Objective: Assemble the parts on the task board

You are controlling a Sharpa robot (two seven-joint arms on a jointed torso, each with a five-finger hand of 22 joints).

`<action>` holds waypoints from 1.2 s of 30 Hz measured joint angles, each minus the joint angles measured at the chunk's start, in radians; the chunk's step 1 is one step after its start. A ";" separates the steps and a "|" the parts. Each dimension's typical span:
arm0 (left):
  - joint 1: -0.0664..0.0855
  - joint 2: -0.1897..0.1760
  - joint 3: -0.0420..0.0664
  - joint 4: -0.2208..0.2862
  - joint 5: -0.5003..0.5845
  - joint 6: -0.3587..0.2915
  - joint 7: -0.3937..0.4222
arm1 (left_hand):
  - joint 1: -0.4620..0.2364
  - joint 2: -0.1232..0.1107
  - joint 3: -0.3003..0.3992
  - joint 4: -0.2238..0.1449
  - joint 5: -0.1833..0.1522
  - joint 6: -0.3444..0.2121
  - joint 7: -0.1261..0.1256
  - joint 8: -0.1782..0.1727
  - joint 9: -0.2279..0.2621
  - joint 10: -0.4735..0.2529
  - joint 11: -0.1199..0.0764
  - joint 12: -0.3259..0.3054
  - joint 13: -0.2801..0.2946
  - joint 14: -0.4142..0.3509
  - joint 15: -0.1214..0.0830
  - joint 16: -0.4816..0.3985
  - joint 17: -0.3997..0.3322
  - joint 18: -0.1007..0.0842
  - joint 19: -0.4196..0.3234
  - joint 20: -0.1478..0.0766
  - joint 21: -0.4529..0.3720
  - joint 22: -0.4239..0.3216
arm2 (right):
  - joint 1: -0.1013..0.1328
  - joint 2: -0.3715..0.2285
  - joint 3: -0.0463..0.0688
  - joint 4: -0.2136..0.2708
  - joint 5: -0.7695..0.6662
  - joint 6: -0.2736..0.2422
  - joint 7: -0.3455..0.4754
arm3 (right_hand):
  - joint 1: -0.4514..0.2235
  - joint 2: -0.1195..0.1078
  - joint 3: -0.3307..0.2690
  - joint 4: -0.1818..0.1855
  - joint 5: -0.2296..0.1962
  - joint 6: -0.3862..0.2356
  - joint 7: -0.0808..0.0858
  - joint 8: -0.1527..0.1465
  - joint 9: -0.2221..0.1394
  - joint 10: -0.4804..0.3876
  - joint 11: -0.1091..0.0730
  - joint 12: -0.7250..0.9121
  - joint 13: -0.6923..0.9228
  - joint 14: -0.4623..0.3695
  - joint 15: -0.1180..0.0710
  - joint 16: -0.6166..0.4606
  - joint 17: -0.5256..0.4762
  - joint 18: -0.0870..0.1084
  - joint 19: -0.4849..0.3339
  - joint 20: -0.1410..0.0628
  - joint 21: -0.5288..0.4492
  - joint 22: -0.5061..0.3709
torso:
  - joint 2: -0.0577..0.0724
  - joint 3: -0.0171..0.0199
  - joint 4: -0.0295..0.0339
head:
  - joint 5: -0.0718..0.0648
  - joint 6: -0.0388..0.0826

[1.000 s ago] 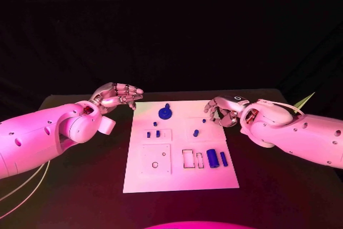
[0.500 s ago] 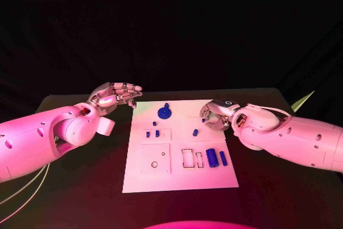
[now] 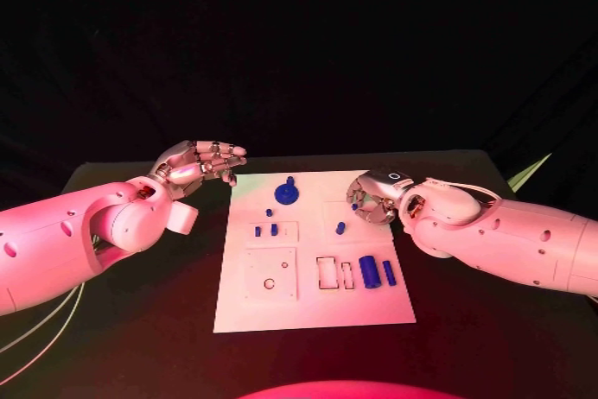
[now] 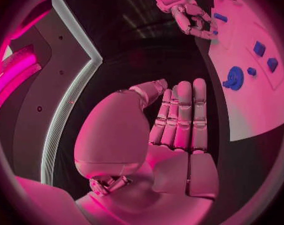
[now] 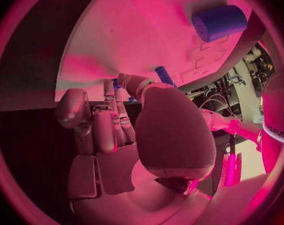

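The white task board (image 3: 312, 300) lies mid-table. At its far end stands a blue gear-like disc (image 3: 288, 193) (image 4: 234, 77), with small blue pegs (image 3: 270, 212) nearer. A blue cylinder (image 3: 369, 270) (image 5: 220, 21) and a blue bar (image 3: 389, 274) lie on the right side. My right hand (image 3: 372, 196) (image 5: 116, 130) hovers over the board's far right part, its curled fingertips around a small blue peg (image 3: 355, 205) (image 5: 115, 82). Whether it grips the peg is unclear. My left hand (image 3: 200, 163) (image 4: 173, 130) hangs off the board's far left corner, fingers only slightly bent, holding nothing.
Another blue peg (image 3: 340, 229) stands just beside the right hand. Rectangular recesses (image 3: 327, 275) and a square plate with a hole (image 3: 270, 284) sit on the board's near half. Dark table (image 3: 124, 330) surrounds the board.
My right hand has come down a little over the board and reached the small peg. The left hand has barely shifted.
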 measured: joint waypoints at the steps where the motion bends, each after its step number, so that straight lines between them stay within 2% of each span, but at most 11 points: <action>1: 0.000 0.000 0.000 0.000 0.000 0.000 0.000 | 0.000 0.000 0.000 0.000 0.000 0.000 0.000 0.000 0.000 0.000 0.000 0.000 0.000 0.000 0.000 0.000 0.000 0.000 0.000 0.000 0.000 0.000 | 0.000 0.001 0.000 -0.001 0.000 0.001 -0.001 | 0.011 0.011 0.013 -0.013 0.000 0.005 -0.003 0.000 0.000 0.004 -0.001 0.000 -0.001 0.000 0.000 0.000 0.000 0.000 0.000 0.000 0.001 0.001 | 0.000 0.0001 0.0000 | 0.000 0.000; 3: 0.000 -0.001 0.000 0.001 0.000 -0.001 -0.001 | 0.000 0.000 0.000 0.000 0.000 0.000 0.000 0.000 0.000 0.000 0.000 0.000 0.000 0.000 0.000 0.000 0.000 0.000 0.000 0.000 0.000 0.000 | 0.000 0.005 0.001 -0.004 -0.002 0.005 -0.004 | 0.000 0.045 0.016 -0.016 0.000 0.015 -0.006 0.000 0.001 0.014 -0.003 0.000 -0.005 0.000 0.000 0.000 0.001 0.000 0.004 -0.003 0.011 0.007 | 0.000 0.0000 0.0000 | -0.001 -0.001; 4: 0.000 -0.001 0.000 0.001 0.000 -0.001 -0.001 | 0.000 0.000 0.000 0.000 0.000 0.000 0.000 0.000 0.000 0.000 0.000 0.000 0.000 0.000 0.000 0.000 0.000 0.000 0.000 0.000 0.000 0.000 | 0.000 0.006 0.002 -0.006 -0.004 0.007 -0.006 | 0.000 0.045 0.025 -0.025 -0.008 0.019 -0.010 0.020 0.002 0.017 -0.004 0.000 -0.005 -0.006 -0.006 0.006 0.001 0.000 0.003 -0.004 0.013 0.013 | 0.000 0.0001 -0.0001 | -0.001 -0.002; 6: 0.000 -0.002 0.000 0.002 0.000 -0.001 -0.001 | 0.000 0.000 0.000 0.000 0.000 0.000 0.000 0.000 0.000 0.000 0.000 0.000 0.000 0.000 0.000 0.000 0.000 0.000 0.000 0.000 0.000 0.000 | 0.000 0.009 0.003 -0.008 -0.011 0.013 -0.012 | 0.000 0.045 0.026 -0.026 -0.013 0.035 -0.015 0.020 0.006 0.032 -0.012 0.000 -0.006 -0.010 -0.011 0.006 0.001 0.000 0.003 -0.004 0.035 0.014 | 0.000 0.0002 0.0000 | -0.002 -0.003; 7: 0.000 -0.002 0.000 0.002 0.000 -0.001 -0.002 | 0.000 0.000 0.000 0.000 0.000 0.000 0.000 0.000 0.000 0.000 0.000 0.000 0.000 0.000 0.000 0.000 0.000 0.000 0.000 0.000 0.000 0.000 | 0.000 0.011 0.004 -0.009 -0.016 0.016 -0.017 | 0.000 0.045 0.028 -0.028 -0.013 0.042 -0.020 0.035 0.012 0.041 -0.020 -0.004 -0.008 -0.002 -0.019 0.006 0.001 -0.001 0.006 -0.006 0.046 0.014 | -0.001 0.0002 0.0000 | -0.002 -0.003; 8: 0.000 -0.002 0.000 0.003 0.000 -0.001 -0.002 | 0.000 0.000 0.000 0.000 0.000 0.000 0.000 0.000 0.000 0.000 0.000 0.000 0.000 0.000 0.000 0.000 0.000 0.000 0.000 0.000 0.000 0.000 | 0.000 0.012 0.004 -0.010 -0.021 0.018 -0.021 | -0.010 0.054 0.035 -0.035 -0.020 0.051 -0.020 0.035 0.013 0.048 -0.021 -0.011 -0.009 0.000 -0.022 0.006 0.001 -0.001 0.010 -0.011 0.046 0.014 | -0.001 0.0003 0.0000 | -0.003 -0.004; 16: 0.000 -0.007 0.000 0.010 0.000 -0.001 -0.003 | 0.000 0.000 0.000 0.000 0.000 0.000 0.000 0.000 0.000 0.000 0.000 0.000 -0.001 0.000 0.000 0.000 -0.001 0.000 0.000 0.000 0.000 -0.001 | -0.004 0.022 0.007 -0.006 -0.078 0.026 -0.067 | -0.011 0.055 0.026 -0.049 -0.025 0.068 -0.028 0.035 0.019 0.069 -0.031 -0.011 -0.009 0.000 -0.022 0.006 0.001 -0.001 0.025 -0.014 0.066 0.014 | -0.001 0.0006 -0.0003 | -0.007 -0.007; 26: 0.000 -0.010 0.000 0.014 -0.001 -0.001 -0.007 | 0.000 0.000 0.000 0.000 0.000 -0.002 0.002 0.000 0.000 0.000 0.000 0.000 -0.004 0.000 0.000 0.000 -0.001 0.000 0.000 0.000 -0.008 -0.002 | -0.008 0.022 0.007 0.006 -0.109 0.026 -0.092 | -0.011 0.055 0.030 -0.059 -0.029 0.071 -0.029 0.035 0.019 0.071 -0.029 -0.015 -0.011 0.000 -0.022 0.006 0.001 -0.001 0.025 -0.015 0.077 0.014 | -0.002 0.0001 -0.0007 | -0.010 -0.011; 35: 0.000 -0.011 0.000 0.016 -0.003 -0.001 -0.009 | 0.000 0.000 0.000 0.000 0.000 -0.005 0.002 0.000 0.000 0.000 0.000 0.000 -0.005 0.000 0.000 0.000 -0.003 0.000 0.000 0.000 -0.008 -0.003 | -0.018 0.009 0.000 0.024 -0.124 -0.025 -0.109 | -0.011 0.055 0.034 -0.065 -0.031 0.071 -0.029 0.035 0.018 0.071 -0.029 -0.031 -0.026 0.000 -0.022 0.006 0.001 -0.001 0.025 -0.015 0.090 0.014 | -0.003 -0.0006 -0.0003 | -0.011 -0.009; 36: 0.000 -0.011 0.000 0.016 -0.003 -0.001 -0.009 | 0.000 0.000 0.000 0.000 0.000 -0.005 0.002 0.000 0.000 0.000 0.000 0.000 -0.005 0.000 0.000 0.000 -0.003 0.000 0.000 0.000 -0.008 -0.003 | -0.019 0.006 -0.001 0.028 -0.124 -0.034 -0.111 | -0.011 0.055 0.034 -0.065 -0.031 0.071 -0.029 0.035 0.016 0.072 -0.028 -0.031 -0.026 0.000 -0.022 0.006 0.001 -0.002 0.030 -0.020 0.089 0.015 | -0.003 -0.0006 -0.0003 | -0.011 -0.009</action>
